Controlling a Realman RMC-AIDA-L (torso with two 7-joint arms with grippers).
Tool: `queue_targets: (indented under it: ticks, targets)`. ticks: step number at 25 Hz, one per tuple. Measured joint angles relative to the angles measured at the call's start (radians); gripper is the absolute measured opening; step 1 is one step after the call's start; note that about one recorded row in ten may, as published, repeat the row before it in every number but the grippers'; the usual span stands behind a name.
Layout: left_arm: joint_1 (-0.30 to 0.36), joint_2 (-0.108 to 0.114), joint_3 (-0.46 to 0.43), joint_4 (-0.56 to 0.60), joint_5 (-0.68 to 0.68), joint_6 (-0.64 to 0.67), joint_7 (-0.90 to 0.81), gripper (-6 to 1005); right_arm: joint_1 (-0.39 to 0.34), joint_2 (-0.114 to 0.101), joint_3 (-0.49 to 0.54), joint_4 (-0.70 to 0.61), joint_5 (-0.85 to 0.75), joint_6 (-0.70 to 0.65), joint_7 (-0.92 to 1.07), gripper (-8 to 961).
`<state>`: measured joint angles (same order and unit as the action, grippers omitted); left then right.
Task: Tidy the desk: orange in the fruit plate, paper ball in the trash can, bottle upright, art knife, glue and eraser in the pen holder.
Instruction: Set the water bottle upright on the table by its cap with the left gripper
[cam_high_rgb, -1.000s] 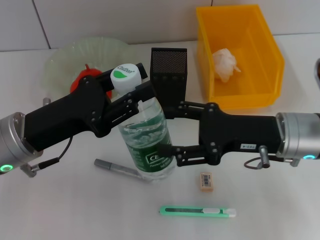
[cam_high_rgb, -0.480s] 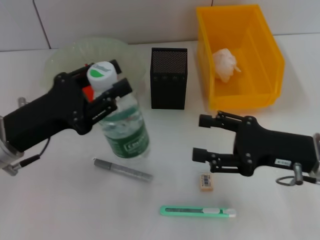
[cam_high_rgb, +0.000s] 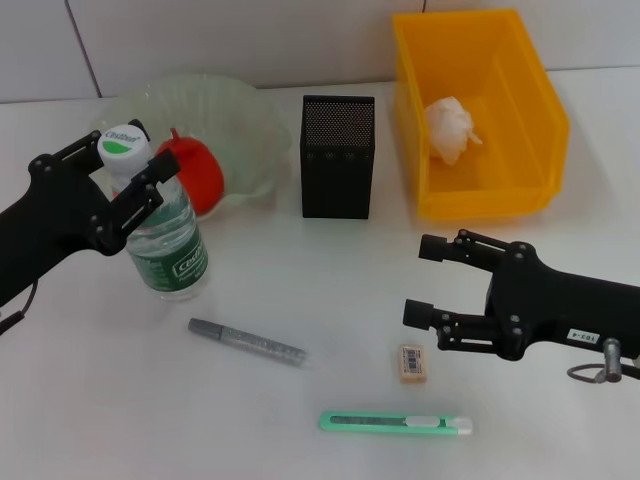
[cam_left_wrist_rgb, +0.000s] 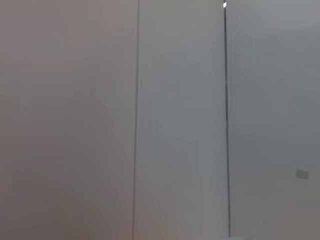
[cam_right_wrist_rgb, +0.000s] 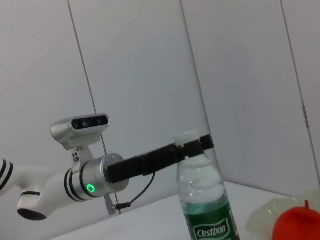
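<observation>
The clear water bottle (cam_high_rgb: 165, 245) with a green label and white cap is held over the table in front of the fruit plate (cam_high_rgb: 245, 120). My left gripper (cam_high_rgb: 112, 178) is shut around its neck just under the cap. The bottle (cam_right_wrist_rgb: 206, 200) also shows in the right wrist view. The orange (cam_high_rgb: 197, 175) lies in the plate. The paper ball (cam_high_rgb: 449, 128) lies in the yellow bin (cam_high_rgb: 545, 110). My right gripper (cam_high_rgb: 428, 282) is open and empty, just above the eraser (cam_high_rgb: 411, 362). The green art knife (cam_high_rgb: 395, 423) and the grey glue stick (cam_high_rgb: 246, 341) lie on the table.
The black mesh pen holder (cam_high_rgb: 338, 155) stands between the plate and the bin. The left wrist view shows only a wall. The right wrist view shows my left arm (cam_right_wrist_rgb: 100, 175) reaching to the bottle.
My left gripper has carried the bottle to the left and now holds it near the plate. My right gripper let go of the bottle and drew back to the right.
</observation>
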<state>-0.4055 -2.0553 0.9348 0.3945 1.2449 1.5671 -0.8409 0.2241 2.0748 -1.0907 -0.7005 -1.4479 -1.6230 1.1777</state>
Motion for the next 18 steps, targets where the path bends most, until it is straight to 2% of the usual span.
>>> queue_targets:
  ticks: [18]
  targets:
    - [0.007, -0.011, 0.000, -0.015, -0.002, -0.135, 0.108, 432, 0.018, 0.003, -0.001, 0.016, 0.000, 0.002, 0.000, 834]
